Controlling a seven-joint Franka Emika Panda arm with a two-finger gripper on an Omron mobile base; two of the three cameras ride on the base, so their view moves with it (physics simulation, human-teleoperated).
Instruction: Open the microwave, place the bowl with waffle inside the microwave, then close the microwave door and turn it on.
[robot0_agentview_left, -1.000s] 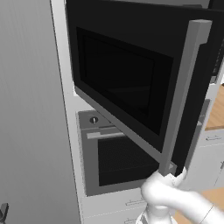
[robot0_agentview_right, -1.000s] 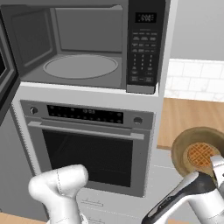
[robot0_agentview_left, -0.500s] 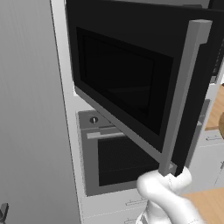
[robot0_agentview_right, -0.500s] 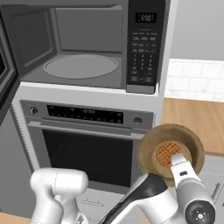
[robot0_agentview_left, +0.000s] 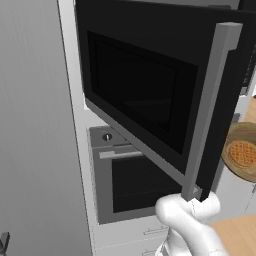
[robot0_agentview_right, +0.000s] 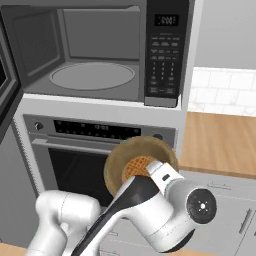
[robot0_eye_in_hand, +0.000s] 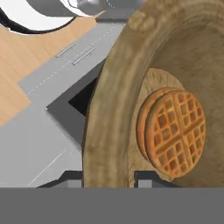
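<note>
While door hangs open: the microwave door (robot0_agentview_left: 150, 95) swung wide at left, bowl (robot0_agentview_left: 242, 156) far right.
Right view: bowl carried below the microwave (robot0_agentview_right: 100, 55); next, lift into cavity.
Hand view: gripper (robot0_eye_in_hand: 108, 177) jaws clamp bowl rim.

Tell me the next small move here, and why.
Probably lift the bowl with waffle up and forward toward the open microwave. The microwave door is swung wide, the glass turntable is bare, and the tool's fingers straddle the bowl's rim, which hangs in front of the oven, below the cavity.
</note>
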